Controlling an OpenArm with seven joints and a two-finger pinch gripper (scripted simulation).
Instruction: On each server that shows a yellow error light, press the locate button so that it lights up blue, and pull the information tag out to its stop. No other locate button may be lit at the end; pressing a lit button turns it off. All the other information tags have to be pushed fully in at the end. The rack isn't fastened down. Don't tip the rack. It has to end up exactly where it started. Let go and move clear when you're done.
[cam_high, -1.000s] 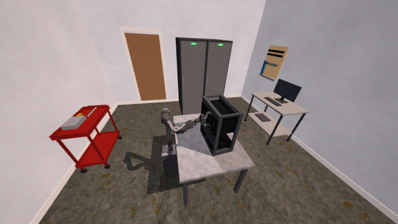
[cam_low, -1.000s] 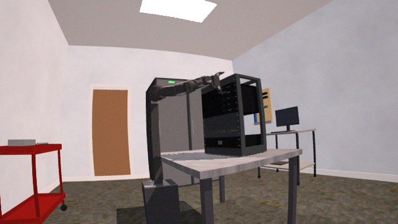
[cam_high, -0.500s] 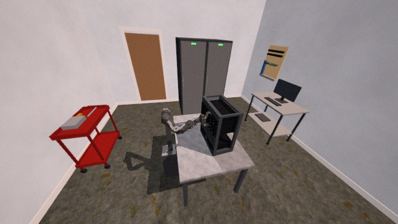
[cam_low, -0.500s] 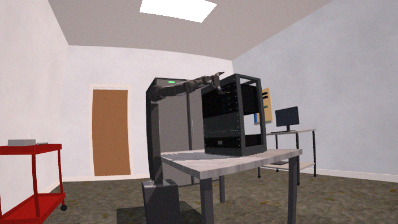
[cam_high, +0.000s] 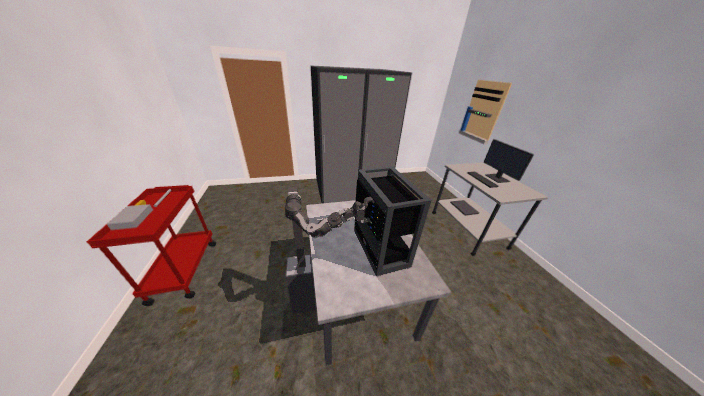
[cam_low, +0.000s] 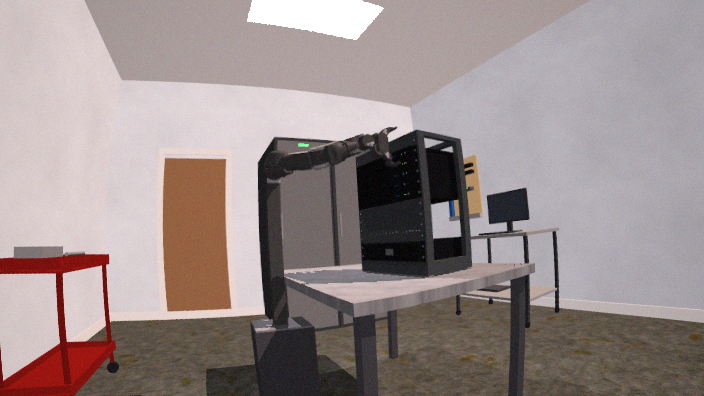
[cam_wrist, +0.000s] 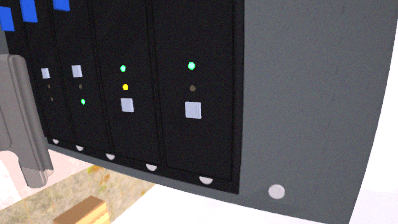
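Note:
The black server rack (cam_high: 390, 220) stands on the grey table (cam_high: 370, 280); it also shows in the exterior view (cam_low: 412, 202). My gripper (cam_low: 387, 145) is open and empty, close in front of the rack's upper servers. In the wrist view the servers run as upright strips and one finger (cam_wrist: 22, 120) shows at the left. One server shows a yellow error light (cam_wrist: 125, 87) below a green light, and its locate button (cam_wrist: 127, 105) is pale and unlit. The server at the rack's edge has a dark error light and an unlit button (cam_wrist: 193, 110). Blue pieces (cam_wrist: 28, 10) show at the top left.
The rack post (cam_wrist: 310, 100) fills the right of the wrist view. The arm's dark pedestal (cam_low: 280, 280) stands at the table's left side. Two tall cabinets (cam_high: 360, 130) stand behind the table. A red cart (cam_high: 150, 235) and a desk with a monitor (cam_high: 492, 192) stand off to the sides.

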